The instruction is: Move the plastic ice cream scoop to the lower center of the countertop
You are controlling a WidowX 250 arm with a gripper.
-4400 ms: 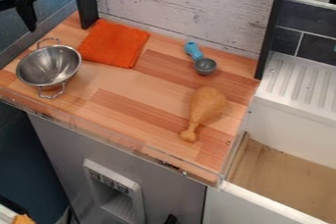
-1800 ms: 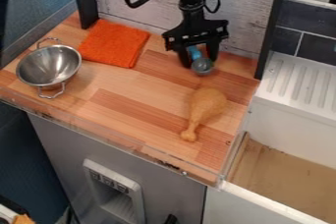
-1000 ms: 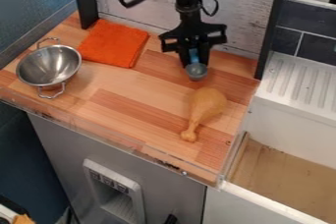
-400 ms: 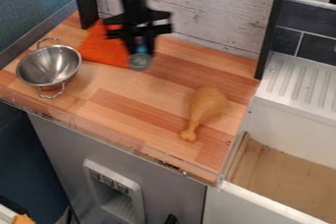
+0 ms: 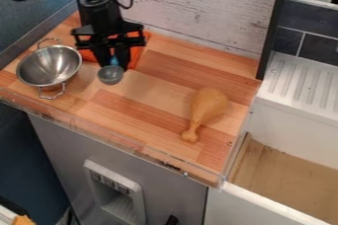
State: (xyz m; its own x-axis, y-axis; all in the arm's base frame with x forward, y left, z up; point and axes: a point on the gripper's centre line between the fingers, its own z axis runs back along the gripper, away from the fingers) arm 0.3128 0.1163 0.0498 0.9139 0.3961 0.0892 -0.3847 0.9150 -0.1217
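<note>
countertop (image 5: 151, 100), scoop (image 5: 110, 75) seemingly between jaws

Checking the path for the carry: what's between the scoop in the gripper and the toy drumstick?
Camera view: just bare wooden countertop between the scoop, held by the gripper, and the drumstick.

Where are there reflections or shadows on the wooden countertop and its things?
Camera view: bright reflections inside the silver metal bowl, with a soft shadow on the wooden countertop at its right; camera view again: a faint shadow right of the gray-and-blue plastic scoop.
</note>
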